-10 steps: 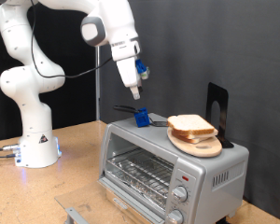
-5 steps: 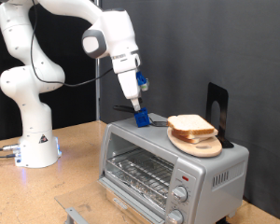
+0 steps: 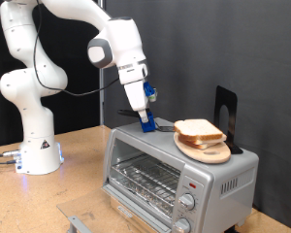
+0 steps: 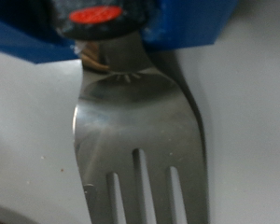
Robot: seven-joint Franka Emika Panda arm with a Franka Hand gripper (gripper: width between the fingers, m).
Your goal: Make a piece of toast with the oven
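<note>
1. the gripper (image 3: 145,121) is low over the top of the oven (image 3: 175,170), near that top's exterior view's left end, arm reaching in from the exterior view's top left.
2. fingers: cannot tell if clenched or released; the tips are hidden by a blue holder (image 3: 146,123) standing on the oven top.
3. wrist view is filled by a metal fork (image 4: 145,140), tines and neck in close-up, its handle end going up into a blue part (image 4: 191,23) with a dark piece carrying a red mark (image 4: 95,15). the fingers do not grip it.
4. two slices of bread lie stacked flat on a round wooden board (image 3: 206,149) on the oven top, toward the exterior view's right end, apart from the gripper.
5. a black upright stand (image 3: 225,109) is just behind the board.
6. oven door is open, wire rack (image 3: 145,178) visible through the open front, knobs (image 3: 186,201) at its exterior view's right side.
7. oven sits near the exterior view's right edge of the wooden surface (image 3: 78,165); robot base (image 3: 36,150) near the exterior view's left edge.
</note>
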